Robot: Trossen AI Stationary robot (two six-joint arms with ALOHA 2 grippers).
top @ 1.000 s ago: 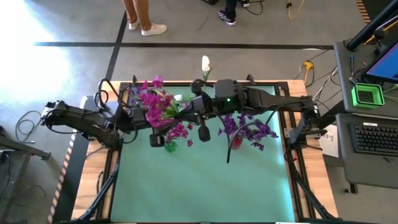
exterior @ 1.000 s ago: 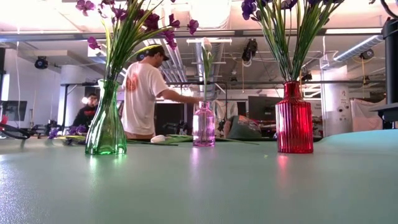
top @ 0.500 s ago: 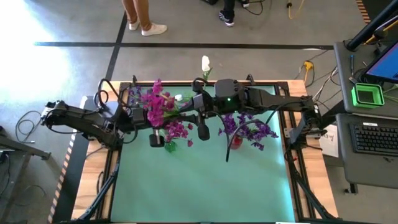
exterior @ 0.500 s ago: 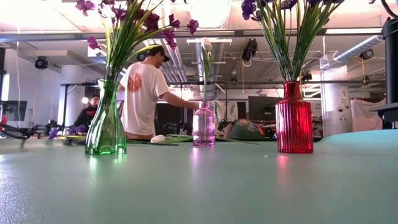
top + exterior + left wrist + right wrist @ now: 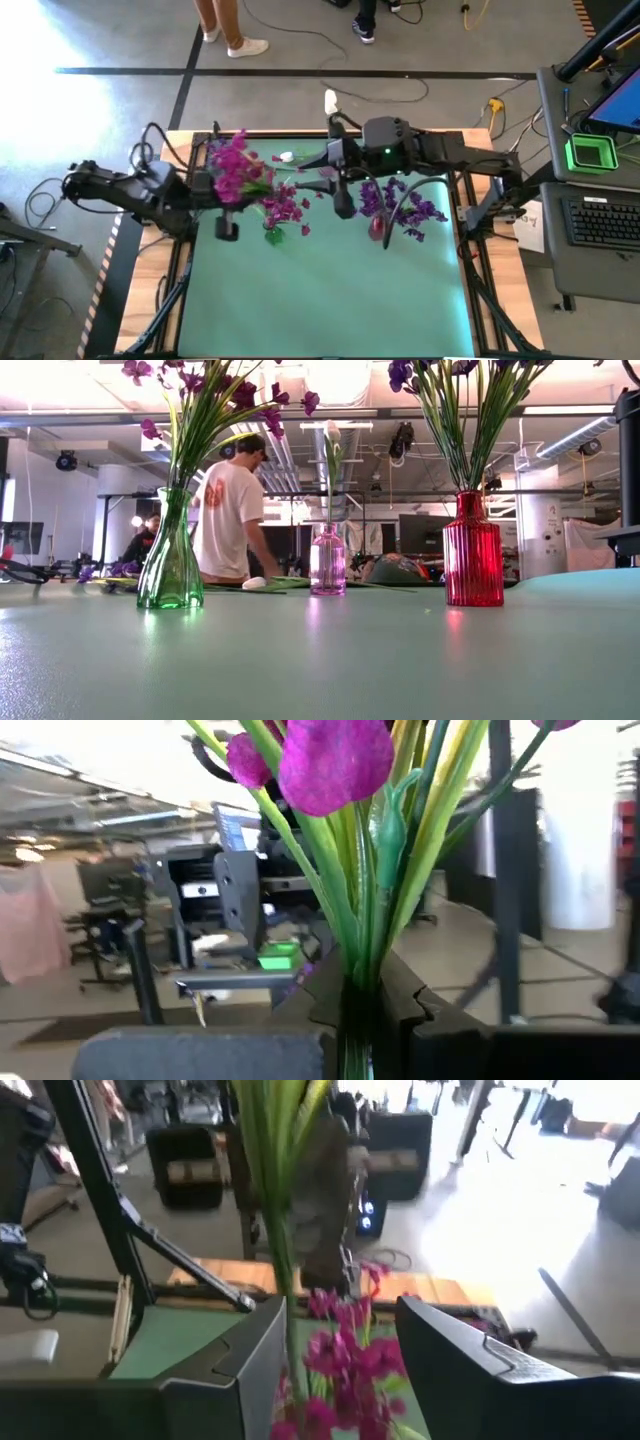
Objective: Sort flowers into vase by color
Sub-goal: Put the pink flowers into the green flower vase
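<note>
The main risk I see is a tangle: the left gripper [image 5: 375, 1010] is clenched on the green stems of a bunch of magenta-pink artificial flowers [image 5: 235, 168], and these rise close beside the stems already standing in the green glass vase [image 5: 170, 565], so a pull or swing could drag neighbouring stems out or tip the vase. A second risk lies with the right gripper [image 5: 340, 1350]: its fingers stand apart around pink blooms and a green stem, holding nothing that I can make out, and closing or moving there could snag them. The left arm reaches in high from the table's left edge, its gripper over the near-left part of the mint-green table [image 5: 330, 290], beside the pink bunch. The right arm stretches across the far side, wrist nearly level between the pink flowers and the purple flowers [image 5: 405, 208] in the ribbed red glass vase [image 5: 472, 555]. A small pink glass vase [image 5: 327, 560] holds a white bud; loose stems lie behind it.
</note>
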